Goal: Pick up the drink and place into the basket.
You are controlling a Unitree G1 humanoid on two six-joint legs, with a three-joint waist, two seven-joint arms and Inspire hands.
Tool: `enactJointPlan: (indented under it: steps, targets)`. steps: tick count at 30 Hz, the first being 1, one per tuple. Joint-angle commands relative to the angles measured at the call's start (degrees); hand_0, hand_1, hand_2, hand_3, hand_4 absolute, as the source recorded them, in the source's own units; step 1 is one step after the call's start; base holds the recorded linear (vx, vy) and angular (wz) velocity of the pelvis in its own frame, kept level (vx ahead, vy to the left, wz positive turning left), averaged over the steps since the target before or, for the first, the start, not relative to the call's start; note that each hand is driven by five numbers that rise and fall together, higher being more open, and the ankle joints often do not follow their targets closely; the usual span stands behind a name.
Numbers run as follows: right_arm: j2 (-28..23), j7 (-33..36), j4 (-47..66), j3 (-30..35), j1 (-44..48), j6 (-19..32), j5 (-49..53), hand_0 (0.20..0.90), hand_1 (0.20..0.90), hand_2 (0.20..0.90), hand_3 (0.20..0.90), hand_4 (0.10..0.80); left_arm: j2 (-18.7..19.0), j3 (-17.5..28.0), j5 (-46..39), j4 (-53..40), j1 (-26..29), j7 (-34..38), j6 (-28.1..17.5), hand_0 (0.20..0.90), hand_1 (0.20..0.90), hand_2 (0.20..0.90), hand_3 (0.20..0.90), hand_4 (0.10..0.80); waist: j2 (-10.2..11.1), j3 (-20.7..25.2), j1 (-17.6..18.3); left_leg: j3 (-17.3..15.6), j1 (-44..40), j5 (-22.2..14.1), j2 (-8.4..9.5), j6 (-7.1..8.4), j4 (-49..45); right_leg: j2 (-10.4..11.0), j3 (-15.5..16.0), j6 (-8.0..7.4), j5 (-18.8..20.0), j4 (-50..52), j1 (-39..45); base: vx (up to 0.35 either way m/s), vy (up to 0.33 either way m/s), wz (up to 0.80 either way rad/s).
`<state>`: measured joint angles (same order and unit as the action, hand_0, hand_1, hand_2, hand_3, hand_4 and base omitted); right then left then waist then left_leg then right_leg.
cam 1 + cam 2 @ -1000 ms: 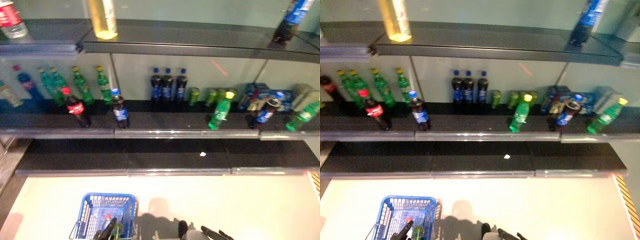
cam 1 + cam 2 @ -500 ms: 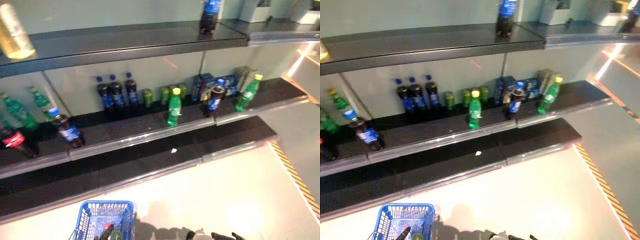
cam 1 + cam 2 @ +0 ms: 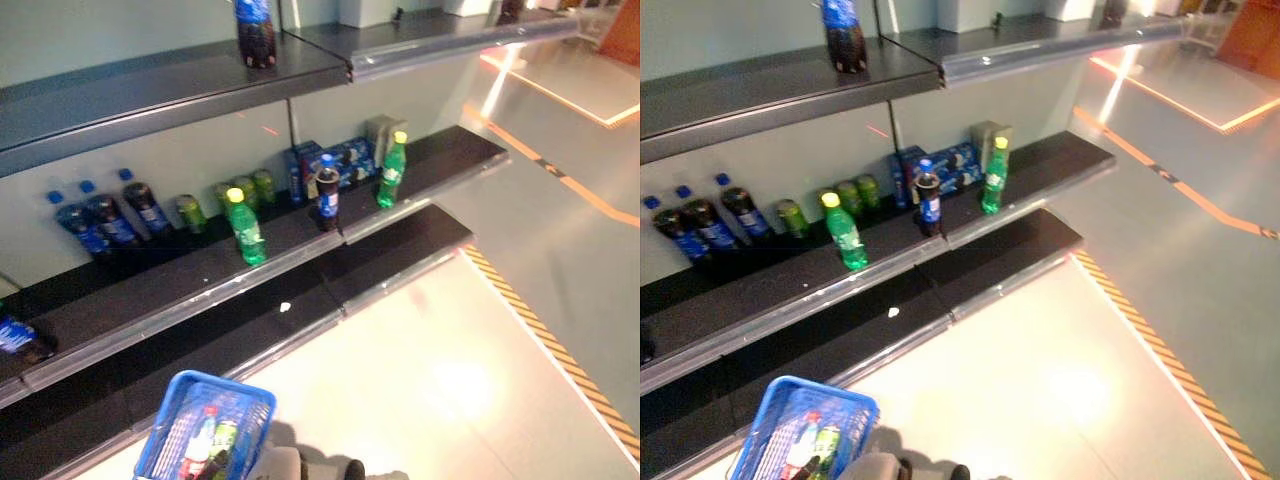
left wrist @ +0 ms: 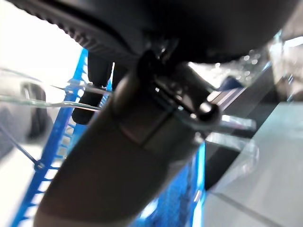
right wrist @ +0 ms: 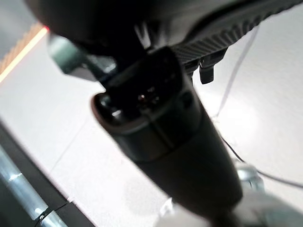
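Note:
The blue basket (image 3: 214, 381) hangs at the lower left, with a red-capped drink (image 3: 198, 446) and a green drink (image 3: 223, 437) inside. My left hand (image 4: 142, 142) is shut on its thin wire handles (image 4: 42, 97). A bit of my right hand (image 3: 349, 468) shows at the bottom edge beside the basket; it holds nothing that I can see. On the middle shelf (image 3: 200, 285) stand a green bottle with a yellow cap (image 3: 246, 228), a dark bottle with a blue label (image 3: 327, 196) and another green bottle (image 3: 390, 173).
Dark blue-capped bottles (image 3: 105, 215), green cans (image 3: 190, 212) and blue boxes (image 3: 340, 160) stand at the shelf's back. A dark bottle (image 3: 256, 28) stands on the upper shelf. The shelf unit ends at the right (image 3: 485, 152). A yellow-black stripe (image 3: 545, 340) crosses the pale floor.
The whole picture has swung: the camera turned right, so the shelves slid left and open floor shows at the right. The basket stays at the lower left. My right hand's fingers slipped below the edge.

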<state>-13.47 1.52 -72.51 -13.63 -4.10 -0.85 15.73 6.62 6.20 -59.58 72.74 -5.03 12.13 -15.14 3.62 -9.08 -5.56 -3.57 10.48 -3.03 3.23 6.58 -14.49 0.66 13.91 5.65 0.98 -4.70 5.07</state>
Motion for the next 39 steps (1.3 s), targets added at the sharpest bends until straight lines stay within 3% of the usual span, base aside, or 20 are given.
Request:
enactJointPlan:
  steps: [1,5,9,11,12,13,15,16,18,21,23,25,27,30,32,34,35,37,38,39]
  targets:
    - [0.06,-0.72,0.20,-0.64,0.82,-0.88,-2.43,0.900,0.900,0.900,0.900,0.800,1.76,-0.05,-0.26,-2.44,-2.94,0.40,-5.65,0.300,0.300,0.300,0.200,0.100,-2.75,-0.74,-3.17,-5.84,3.36,10.74,3.58,-3.56,9.55,-4.21,-5.50,-8.29,-2.96,3.40,4.42,0.387,-0.160,-0.49]
    - [1.13,-0.06,0.52,-1.28,-0.31,-1.87,-2.94,0.900,0.900,0.900,0.900,0.800,1.81,0.83,1.20,-2.93,-2.53,1.85,-4.67,0.300,0.300,0.300,0.200,0.100,-2.72,0.72,-3.50,-12.96,3.83,11.06,3.17,-4.02,12.00,-6.36,-3.06,-7.83,-7.15,5.85,6.99,0.421,-0.156,-0.33]
    - [2.36,-0.35,-0.39,-1.61,0.01,-2.72,-3.91,0.900,0.900,0.900,0.900,0.800,2.67,2.91,0.47,-2.81,-2.27,2.49,-4.00,0.300,0.300,0.300,0.200,0.100,-0.38,2.11,-3.99,-12.61,1.48,6.23,5.47,-8.10,9.38,-7.16,-4.52,-9.17,-7.00,12.77,7.90,0.468,-0.139,0.09]
    - [2.84,-0.79,-0.65,-1.81,0.22,-2.56,-3.69,0.900,0.900,0.900,0.900,0.800,3.82,3.78,-0.81,-2.70,-1.59,2.17,-3.91,0.300,0.300,0.300,0.200,0.100,1.81,2.57,-4.74,-11.97,0.64,3.68,6.74,-10.18,7.28,-7.34,-5.65,-12.71,-0.83,20.01,7.65,0.377,-0.116,0.19]
    - [2.86,-0.78,-0.66,-1.81,0.22,-2.56,-3.69,0.900,0.900,0.900,0.900,0.800,3.84,3.79,-0.82,-2.69,-1.58,2.16,-3.91,0.300,0.300,0.300,0.200,0.100,1.82,2.57,-4.78,-12.01,0.65,3.64,6.72,-10.20,7.25,-7.33,-5.69,-12.73,-0.85,20.06,7.63,0.335,-0.094,-0.14]
    - [3.02,-0.47,-0.74,-1.78,0.25,-1.15,-3.77,0.900,0.900,0.900,0.900,0.800,4.31,4.31,-1.02,-2.66,-1.14,0.92,-3.99,0.300,0.300,0.300,0.200,0.100,2.47,2.84,-5.00,-11.90,-0.34,2.64,6.77,-11.01,6.83,-7.67,-5.76,-15.21,3.70,25.78,6.52,0.373,-0.097,-0.13]
    - [3.11,-0.44,-0.64,-1.50,0.36,0.46,-3.50,0.900,0.900,0.900,0.900,0.800,4.69,4.15,-1.35,-3.10,-1.00,-0.47,-4.78,0.300,0.300,0.300,0.200,0.100,2.40,3.15,-4.84,-11.15,-2.50,2.19,5.65,-11.44,7.39,-8.80,-5.93,-18.75,10.52,36.20,3.10,0.495,-0.170,-0.04]
    - [3.07,-0.24,-0.31,-1.40,1.07,-0.04,-1.56,0.900,0.900,0.900,0.900,0.800,4.72,3.52,-2.18,-3.98,-0.85,-0.41,-5.24,0.300,0.300,0.300,0.200,0.100,1.93,3.16,-4.02,-9.88,-4.12,1.69,4.51,-10.99,7.39,-7.97,-6.32,-18.83,10.39,38.90,-0.95,0.393,-0.180,0.01]
    - [3.07,-0.35,-0.23,-1.11,1.65,0.33,-0.91,0.900,0.900,0.900,0.900,0.800,4.74,2.02,-2.60,-4.47,0.00,-0.83,-5.86,0.300,0.300,0.300,0.200,0.100,1.53,3.03,-3.20,-8.32,-4.44,1.32,3.95,-10.57,6.71,-4.90,-5.58,-17.13,6.46,35.54,-2.50,0.382,-0.234,0.43]
    - [2.49,0.36,0.75,-1.32,2.33,1.28,1.55,0.900,0.900,0.900,0.900,0.800,4.94,-1.03,-2.95,-5.52,2.88,-0.22,-5.30,0.300,0.300,0.300,0.200,0.100,-0.55,2.05,-1.12,-0.85,-6.25,1.01,2.74,-9.35,6.59,2.14,-6.26,-13.38,1.49,20.11,-6.57,0.295,-0.328,0.92]
    - [2.24,1.23,1.30,-1.36,2.58,0.78,3.29,0.900,0.900,0.900,0.900,0.800,5.04,-1.91,-2.29,-6.22,4.34,1.14,-4.46,0.300,0.300,0.300,0.200,0.100,-1.75,1.12,0.79,3.24,-8.47,-1.33,1.48,-8.88,7.22,8.98,-11.12,-13.88,6.25,12.68,-12.21,0.272,-0.437,1.50]
    - [2.27,1.26,1.23,-1.05,2.79,0.67,3.20,0.900,0.900,0.900,0.900,0.800,5.65,-2.57,-3.38,-6.43,4.97,2.06,-3.83,0.300,0.300,0.300,0.200,0.100,-2.23,0.39,2.08,6.45,-10.45,-4.00,0.19,-8.31,7.28,13.03,-15.81,-15.10,10.47,6.70,-15.28,0.340,-0.564,1.42]
    - [2.36,1.28,1.00,-0.65,3.24,0.29,3.75,0.900,0.900,0.900,0.900,0.800,6.34,-2.29,-4.17,-6.94,4.63,3.11,-3.29,0.300,0.300,0.300,0.200,0.100,-2.51,-0.40,2.44,9.27,-12.37,-6.56,-2.21,-7.30,6.08,14.07,-18.32,-16.06,10.83,5.55,-14.87,0.286,-0.524,1.02]
    - [1.83,1.89,1.54,-1.06,3.67,-0.08,1.04,0.900,0.900,0.900,0.900,0.800,6.43,-1.25,-3.63,-6.92,3.09,4.14,-3.73,0.300,0.300,0.300,0.200,0.100,-1.15,0.03,1.15,9.62,-11.63,-6.78,-5.68,-4.98,3.49,13.40,-15.36,-16.97,6.53,6.93,-10.66,0.215,-0.570,0.77]
    - [1.24,0.61,3.07,-2.42,3.38,-2.44,-0.34,0.900,0.900,0.900,0.900,0.800,5.75,1.23,-3.73,-6.41,1.86,4.86,-4.93,0.300,0.300,0.300,0.200,0.100,0.10,0.61,-0.23,9.12,-10.87,-5.37,-9.22,-2.96,2.07,11.60,-12.16,-15.73,3.70,8.25,-8.97,0.175,-0.574,0.51]
    - [0.89,-0.17,3.46,-2.94,3.21,-2.36,0.70,0.900,0.900,0.900,0.900,0.800,5.56,1.94,-4.29,-6.29,1.38,4.49,-4.86,0.300,0.300,0.300,0.200,0.100,0.38,0.64,-0.73,8.43,-10.39,-3.74,-10.71,-2.14,2.19,10.75,-10.67,-14.75,2.82,7.95,-8.05,0.076,-0.437,0.38]
    - [0.48,-0.61,3.90,-3.15,2.73,-2.44,2.28,0.900,0.900,0.900,0.900,0.800,5.29,1.93,-1.91,-5.73,1.05,3.18,-3.97,0.300,0.300,0.300,0.200,0.100,0.41,0.20,-1.27,3.74,-7.58,3.74,-13.66,-0.33,1.53,8.73,-5.94,-13.17,1.95,6.36,-5.37,0.038,-0.644,0.62]
    - [0.09,-0.43,3.63,-1.39,1.82,-1.83,5.28,0.900,0.900,0.900,0.900,0.800,4.58,-0.10,0.13,-5.76,1.58,2.07,-3.78,0.300,0.300,0.300,0.200,0.100,0.49,-0.28,0.11,-6.64,-5.02,5.39,-15.92,0.15,-0.42,8.27,0.69,-11.46,1.07,5.24,-3.56,-0.058,-0.505,1.37]
    - [-0.22,-1.17,3.37,-0.81,1.55,-1.31,4.98,0.900,0.900,0.900,0.900,0.800,4.32,-1.12,-0.69,-5.74,1.77,2.31,-3.70,0.300,0.300,0.300,0.200,0.100,0.42,-0.54,0.57,-7.75,-4.29,4.74,-15.23,-0.04,-2.09,7.87,2.16,-10.77,0.70,4.92,-3.07,-0.131,-0.295,1.98]
    - [-0.60,-1.72,2.96,-0.46,1.65,-0.62,3.58,0.900,0.900,0.900,0.900,0.800,3.70,-1.61,-1.77,-5.67,1.64,2.12,-3.86,0.300,0.300,0.300,0.200,0.100,0.60,-0.58,0.82,-8.17,-3.91,2.00,-12.28,-0.92,-4.43,8.23,3.11,-10.59,0.78,4.66,-3.24,-0.144,-0.280,1.47]
